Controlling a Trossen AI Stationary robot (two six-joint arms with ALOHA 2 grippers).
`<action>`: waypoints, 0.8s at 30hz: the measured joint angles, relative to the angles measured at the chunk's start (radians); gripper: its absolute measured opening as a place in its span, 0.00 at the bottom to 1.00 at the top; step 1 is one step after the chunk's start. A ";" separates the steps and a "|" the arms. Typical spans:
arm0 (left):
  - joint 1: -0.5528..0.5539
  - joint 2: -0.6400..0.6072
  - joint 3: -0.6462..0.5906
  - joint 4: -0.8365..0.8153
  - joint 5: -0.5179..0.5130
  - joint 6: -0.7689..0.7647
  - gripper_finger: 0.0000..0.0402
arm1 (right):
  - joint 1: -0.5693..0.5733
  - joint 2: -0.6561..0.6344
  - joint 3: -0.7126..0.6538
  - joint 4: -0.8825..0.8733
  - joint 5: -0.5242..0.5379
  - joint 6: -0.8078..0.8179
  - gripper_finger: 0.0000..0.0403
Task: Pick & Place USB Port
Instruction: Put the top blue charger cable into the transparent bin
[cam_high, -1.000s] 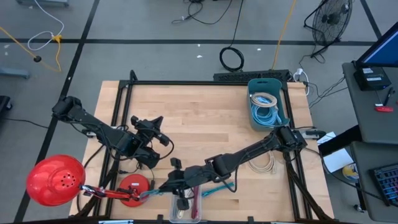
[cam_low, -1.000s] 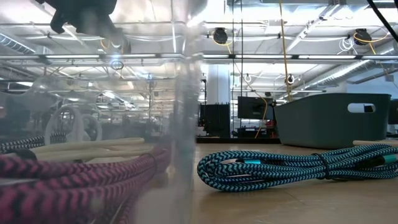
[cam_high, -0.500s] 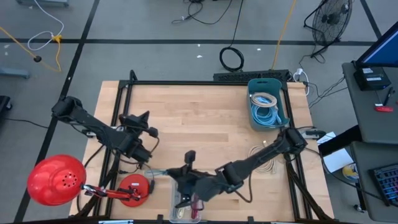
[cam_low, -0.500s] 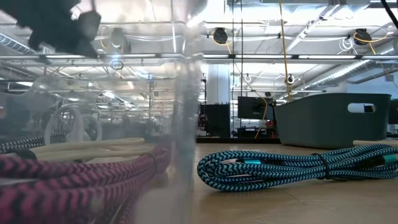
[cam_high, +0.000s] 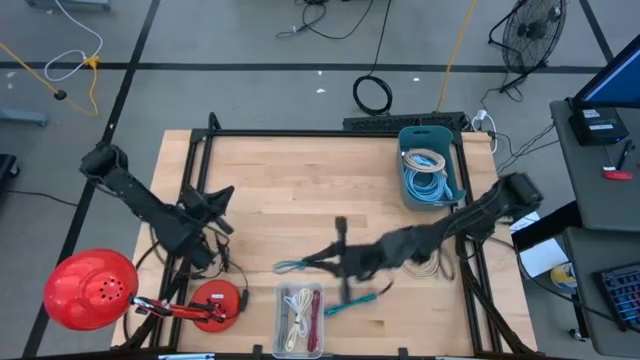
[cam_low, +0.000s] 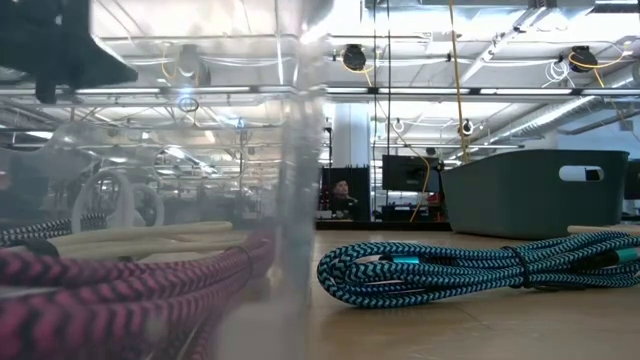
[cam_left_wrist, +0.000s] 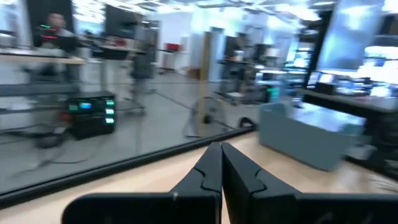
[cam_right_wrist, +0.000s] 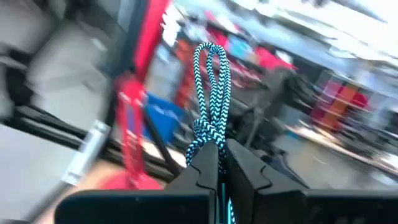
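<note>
My right gripper (cam_high: 322, 258) reaches over the middle of the table, a little toward the near edge, and is shut on a teal braided cable (cam_high: 292, 265) whose loop (cam_right_wrist: 211, 93) sticks out past the fingertips. A second bundle of teal cable (cam_low: 450, 270) lies on the wood beside the clear bin (cam_high: 300, 318); I cannot tell whether it joins the held one. The clear bin holds a white cable and a pink cable (cam_low: 110, 280). My left gripper (cam_left_wrist: 221, 168) is shut and empty, above the table's left side (cam_high: 215, 195). My right gripper pinches the teal braided cable between its two fingers at a bunched, doubled part (cam_right_wrist: 208, 144) just below the loop. The fingers (cam_right_wrist: 239, 177) lie roughly level, pointing toward the table's left. The loop stands free beyond the fingertips, off the table.
A grey bin (cam_high: 430, 165) with coiled cables stands at the far right. A white cable (cam_high: 425, 262) lies under the right arm. A red lamp (cam_high: 88, 288) and a red clamp base (cam_high: 215, 300) sit at the near left corner. Bare wood lies in the far middle.
My right gripper has swung from over the clear bin at the near edge toward the middle of the table, carrying the teal cable's loop up and away from the bin. My left gripper has drawn back toward the table's left edge.
</note>
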 joint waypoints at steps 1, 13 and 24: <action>-0.028 -0.021 -0.001 -0.007 -0.002 0.004 0.00 | -0.013 -0.039 -0.049 0.032 -0.073 0.029 0.01; -0.197 -0.106 -0.002 -0.014 -0.004 0.153 0.00 | -0.052 -0.136 -0.197 0.030 -0.389 0.116 0.01; -0.434 -0.103 -0.002 0.031 -0.003 0.181 0.00 | -0.081 -0.109 -0.187 0.034 -0.459 0.119 0.01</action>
